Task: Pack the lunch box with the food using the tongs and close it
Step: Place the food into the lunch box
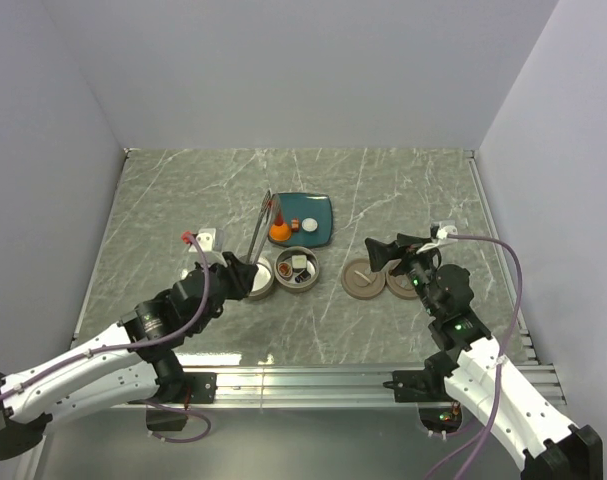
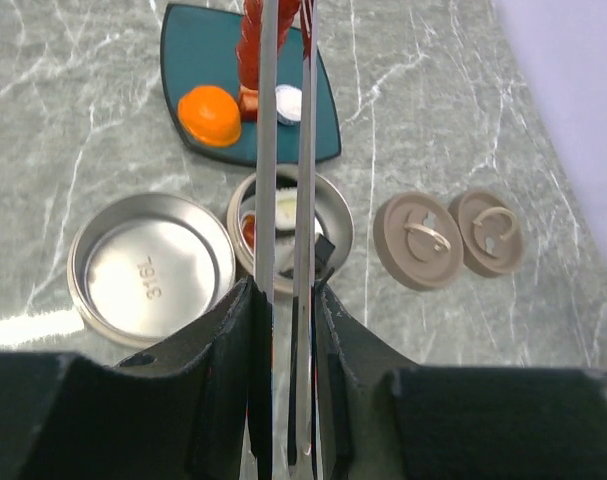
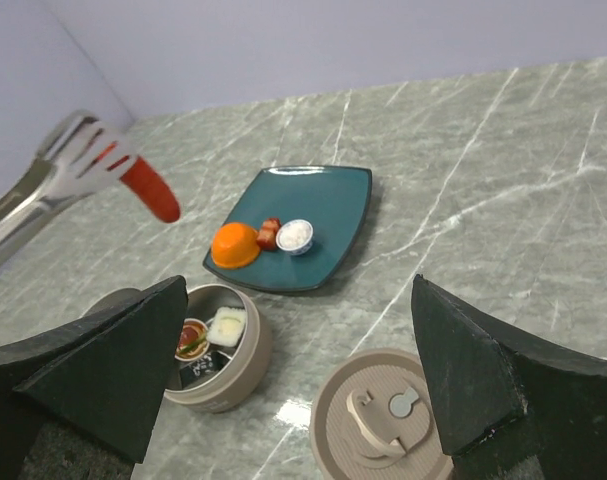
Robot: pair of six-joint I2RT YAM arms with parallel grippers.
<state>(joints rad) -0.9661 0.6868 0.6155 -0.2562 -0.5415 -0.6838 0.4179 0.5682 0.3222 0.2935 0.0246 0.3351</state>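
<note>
Nearest the bases, the left gripper [image 2: 283, 300] is clamped hard on the tongs [image 2: 266, 150], pressing their two arms almost together. Over to the right, the right gripper [image 3: 298, 350] hangs with its jaws spread wide and nothing between them, above two lids [image 2: 419, 240] lying side by side. Just beyond the left gripper sit the tins: the left tin [image 2: 150, 268] is bare, and the right tin [image 2: 340, 215] is already part filled. Farther off, the tong tips pinch a red sausage [image 3: 151, 192] in the air near the far left corner of the plate [image 2: 198, 50], where an orange ball [image 2: 210, 113] and a small white bowl of rice wait. The step looks like ferrying the sausage to a tin. Done well, the squeeze holds steady while the tips draw nearer and centre over a tin. They then drop inside its rim before easing open, so nothing rolls out.
</note>
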